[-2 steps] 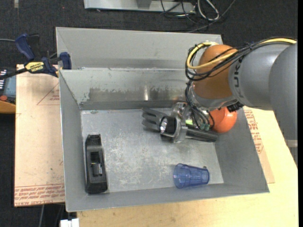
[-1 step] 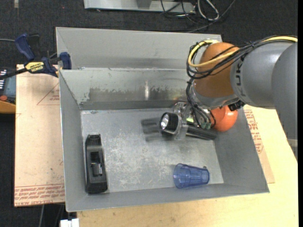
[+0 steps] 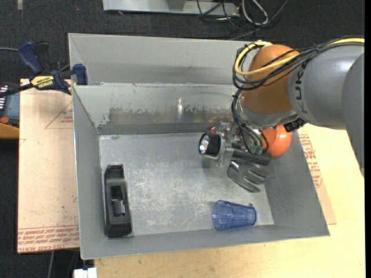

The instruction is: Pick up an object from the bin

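Your gripper [image 3: 249,175] sits at the bin's [image 3: 162,178] right beside an orange ball [image 3: 279,145]; you cannot tell its grip. A blue cup [image 3: 233,216] lies nearer

Pincer [image 3: 248,175] at right, orange ball [image 3: 279,144] beside it — blue cup [image 3: 233,215] near, black block [image 3: 116,200] far left

My arm [image 3: 331,86] is grey, wrist under an orange cover [image 3: 271,83]; yellow and black cables [image 3: 246,59] loop over it. My tool [image 3: 248,177] is grey metal.
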Robot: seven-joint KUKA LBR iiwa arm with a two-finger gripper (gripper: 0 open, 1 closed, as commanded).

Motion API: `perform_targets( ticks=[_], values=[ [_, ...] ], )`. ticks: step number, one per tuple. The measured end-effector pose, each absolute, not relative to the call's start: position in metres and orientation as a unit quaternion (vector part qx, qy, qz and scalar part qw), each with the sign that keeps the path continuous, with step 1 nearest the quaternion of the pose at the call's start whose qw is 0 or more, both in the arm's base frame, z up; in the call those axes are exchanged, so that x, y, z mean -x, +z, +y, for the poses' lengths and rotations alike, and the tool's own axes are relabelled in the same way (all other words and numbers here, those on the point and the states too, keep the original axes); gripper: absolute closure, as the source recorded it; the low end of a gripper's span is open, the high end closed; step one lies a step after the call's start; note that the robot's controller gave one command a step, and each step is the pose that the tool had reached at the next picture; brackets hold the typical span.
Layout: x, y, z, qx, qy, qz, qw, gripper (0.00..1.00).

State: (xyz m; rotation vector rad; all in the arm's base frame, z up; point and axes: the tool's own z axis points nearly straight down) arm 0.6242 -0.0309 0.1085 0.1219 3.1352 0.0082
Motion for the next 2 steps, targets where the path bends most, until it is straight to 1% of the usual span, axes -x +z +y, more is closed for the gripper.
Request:
perform_targets(
  ticks=[1, 2],
  values=[
    [-0.625, 0.143, -0.031, -0.039, 0.003, 0.999, 0.004, 1.0],
    [-0.626, 0.165, -0.031, -0.039, 0.003, 0.999, 0.005, 1.0]
  ],
)
